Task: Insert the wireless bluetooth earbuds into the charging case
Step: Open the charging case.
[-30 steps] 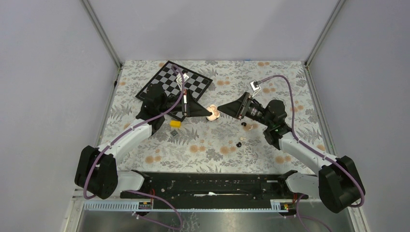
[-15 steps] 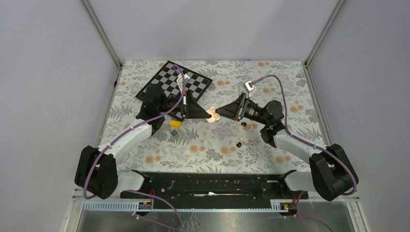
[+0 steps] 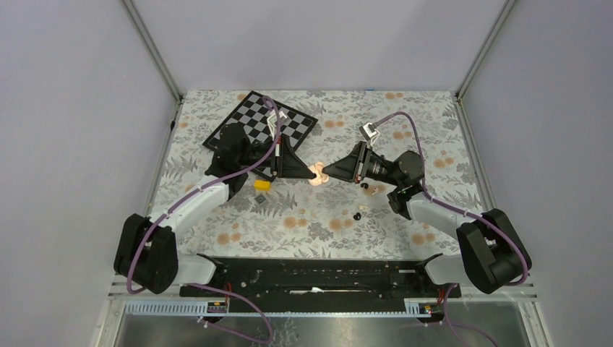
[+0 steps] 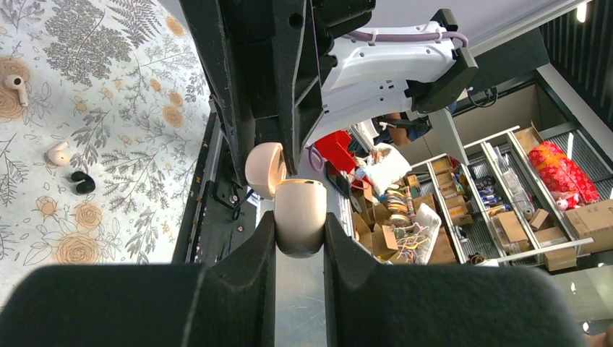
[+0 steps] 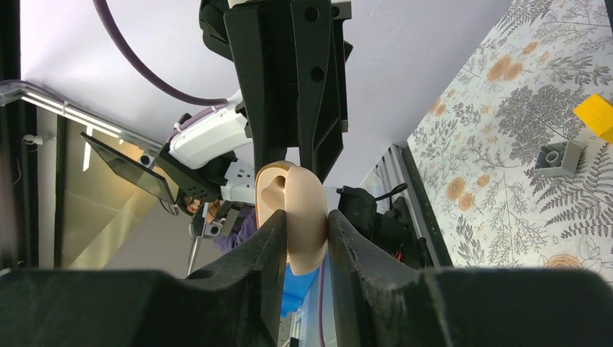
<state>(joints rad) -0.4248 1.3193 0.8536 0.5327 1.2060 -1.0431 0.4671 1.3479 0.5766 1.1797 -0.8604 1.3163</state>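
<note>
The pale beige charging case (image 3: 316, 174) hangs above the middle of the table, held between both grippers. My left gripper (image 4: 298, 225) is shut on its rounded body (image 4: 298, 210). The lid (image 4: 263, 169) stands open. My right gripper (image 5: 303, 220) is shut on the lid (image 5: 302, 210) from the other side. In the top view the left gripper (image 3: 308, 172) and the right gripper (image 3: 327, 173) meet tip to tip. Two pale earbuds (image 3: 369, 189) and two black ones (image 3: 357, 215) lie on the table under the right arm. Three of them also show in the left wrist view: pale (image 4: 58, 153), pale (image 4: 14, 82) and black (image 4: 83, 182).
A chessboard (image 3: 249, 116) lies at the back left under the left arm. A small yellow block (image 3: 262, 185) and a small grey brick (image 3: 259, 197) sit near the left arm; both show in the right wrist view, yellow (image 5: 596, 113) and grey (image 5: 556, 155).
My right gripper has closed on the case and now grips its lid. The left gripper has kept hold of the case and shifted only slightly.
</note>
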